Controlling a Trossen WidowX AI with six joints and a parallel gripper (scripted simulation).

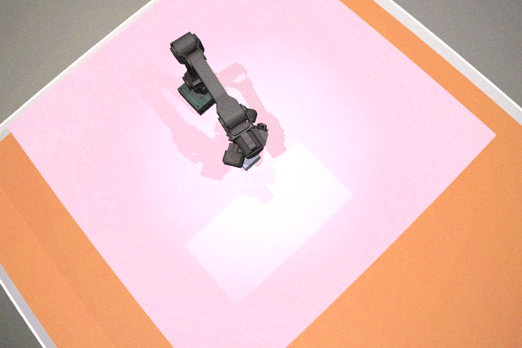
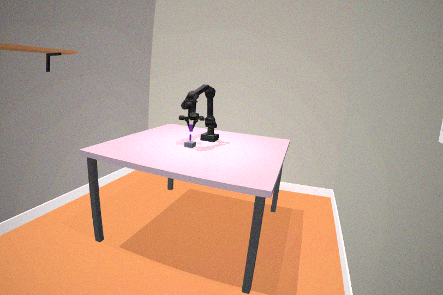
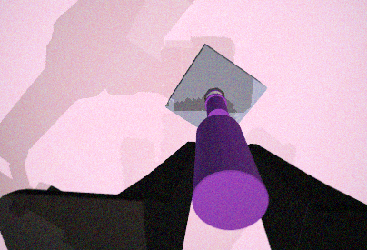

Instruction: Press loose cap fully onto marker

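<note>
Gripper point(image 3: 229, 187): clamped on the purple cap point(image 3: 225, 165), held above the purple marker point(image 3: 216, 105). Marker: upright in the grey holder block point(image 3: 213, 75) on the pink table point(image 2: 229, 162). Done: cap lifted and apparently aligned. Outstanding: lowering, pressing to click, withdrawing arm.
</note>
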